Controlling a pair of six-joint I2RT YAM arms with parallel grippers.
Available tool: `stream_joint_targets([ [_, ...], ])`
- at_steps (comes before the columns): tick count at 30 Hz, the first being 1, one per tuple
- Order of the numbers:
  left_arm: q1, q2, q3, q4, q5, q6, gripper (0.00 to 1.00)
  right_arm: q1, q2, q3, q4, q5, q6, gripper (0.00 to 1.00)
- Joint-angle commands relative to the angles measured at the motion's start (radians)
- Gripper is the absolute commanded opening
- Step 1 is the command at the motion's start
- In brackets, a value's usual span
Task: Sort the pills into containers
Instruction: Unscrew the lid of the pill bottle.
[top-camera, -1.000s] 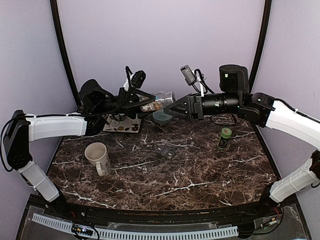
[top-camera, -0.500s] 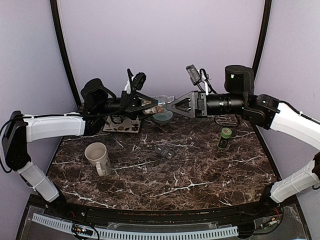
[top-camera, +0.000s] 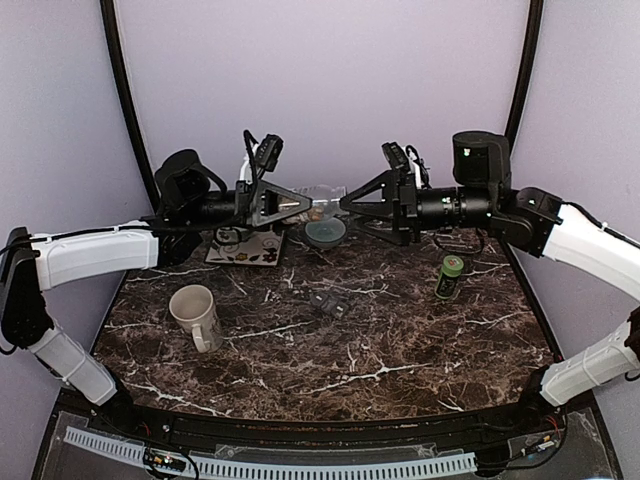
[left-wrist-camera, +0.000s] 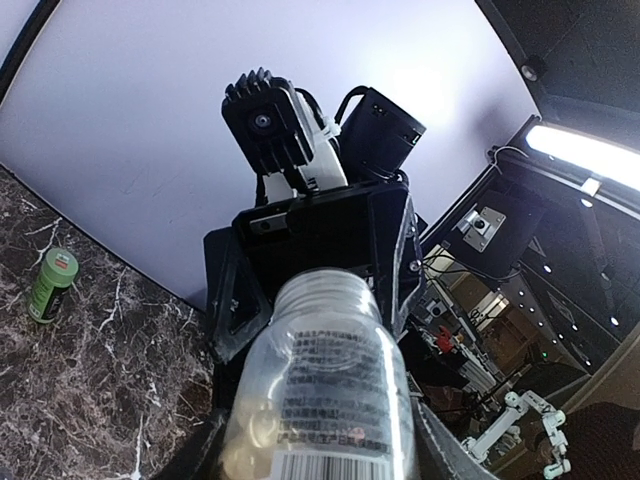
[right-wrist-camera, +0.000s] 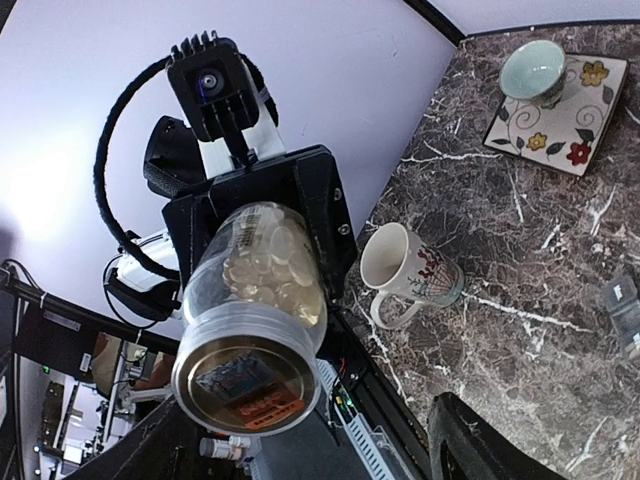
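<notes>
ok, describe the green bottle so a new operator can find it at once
On the dark marble table, look to the right side, below the right arm. The green bottle stands there alone, well away from the mug at the left. It is the only green, capped thing; the other bottle is clear and held in the air by the left tool.
</notes>
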Motion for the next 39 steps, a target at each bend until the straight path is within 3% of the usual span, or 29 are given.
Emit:
stream_joint_targets([
  [1,-0.018,-0.059,0.032,-0.053,-0.004,0.110,0.00,-0.026,-0.019,-0.007,0.039,-0.013,0.141,0.80],
  [8,-0.049,-0.082,0.066,-0.249,-0.037,0.282,0.00,-0.036,-0.007,0.020,0.060,-0.049,0.224,0.77],
  [30,-0.056,-0.050,0.119,-0.350,-0.086,0.379,0.00,-0.013,0.042,0.085,-0.040,-0.084,0.193,0.61],
  [34,-0.056,-0.039,0.129,-0.351,-0.078,0.378,0.00,-0.011,0.058,0.104,-0.051,-0.084,0.174,0.51],
  [39,-0.052,-0.032,0.124,-0.335,-0.073,0.352,0.00,-0.004,0.082,0.172,-0.127,-0.070,0.081,0.29],
])
